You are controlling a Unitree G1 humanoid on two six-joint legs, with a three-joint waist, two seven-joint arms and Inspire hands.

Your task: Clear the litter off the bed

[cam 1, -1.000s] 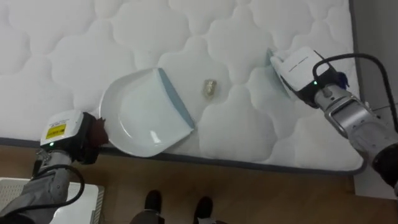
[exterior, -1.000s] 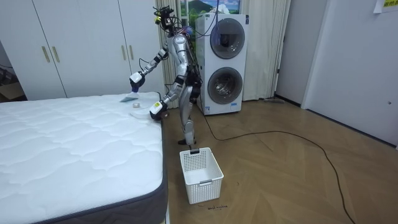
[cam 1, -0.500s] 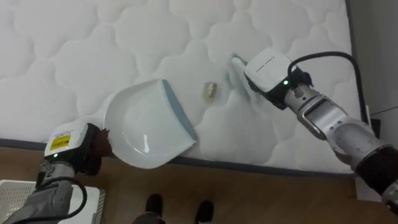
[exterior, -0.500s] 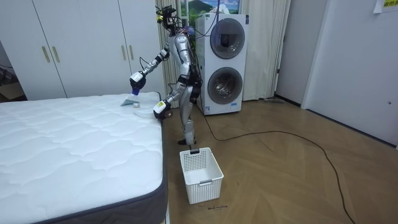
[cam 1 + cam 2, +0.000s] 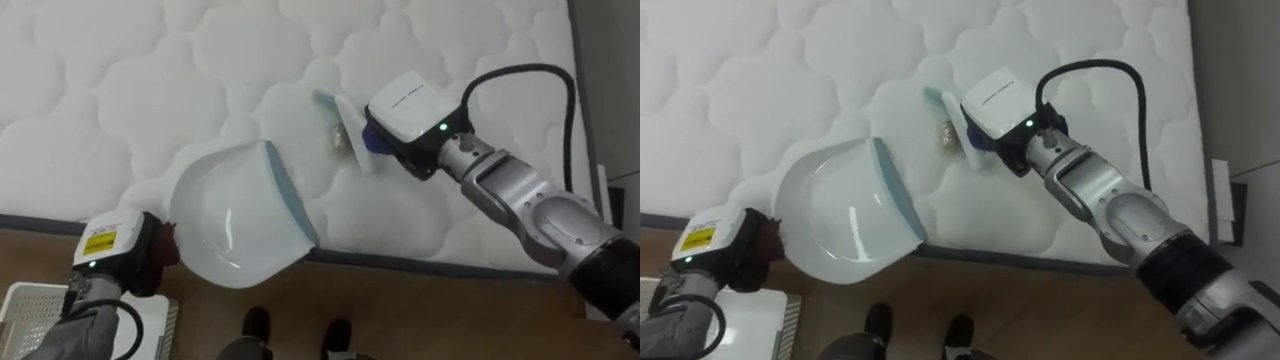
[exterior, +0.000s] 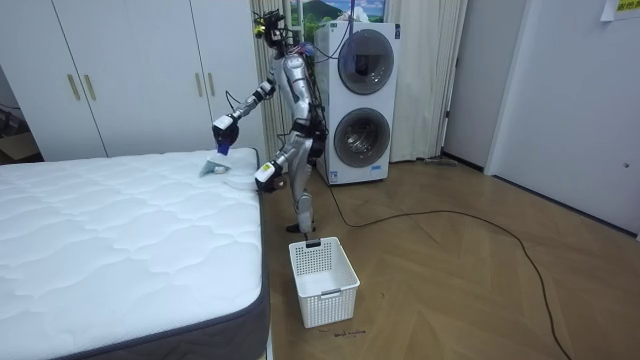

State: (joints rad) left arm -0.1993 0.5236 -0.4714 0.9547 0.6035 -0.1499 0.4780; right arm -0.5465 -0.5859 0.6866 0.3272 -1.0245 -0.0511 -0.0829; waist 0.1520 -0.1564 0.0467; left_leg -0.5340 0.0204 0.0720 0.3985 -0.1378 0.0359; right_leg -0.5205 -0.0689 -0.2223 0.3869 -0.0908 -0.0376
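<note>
One crumb point(image 5: 337, 142) between brush point(image 5: 356, 152) and dustpan point(image 5: 235, 215), basket point(image 6: 322, 278) nearby

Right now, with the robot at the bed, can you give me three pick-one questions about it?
1. Where is the little scrap?
A) inside the dustpan
B) on the mattress beside the brush
C) in the right hand

2. What colour is the dustpan's bowl?
A) red
B) black
C) white

3. What is the left hand doing?
A) gripping the dustpan
B) lying open, empty
C) holding the brush

Answers:
1 B: the scrap lies on the quilted mattress right by the brush, outside the dustpan.
2 C: the bowl is white, with a blue-grey lip.
3 A: its fingers curl round the dustpan's handle; the right hand has the brush.
</note>
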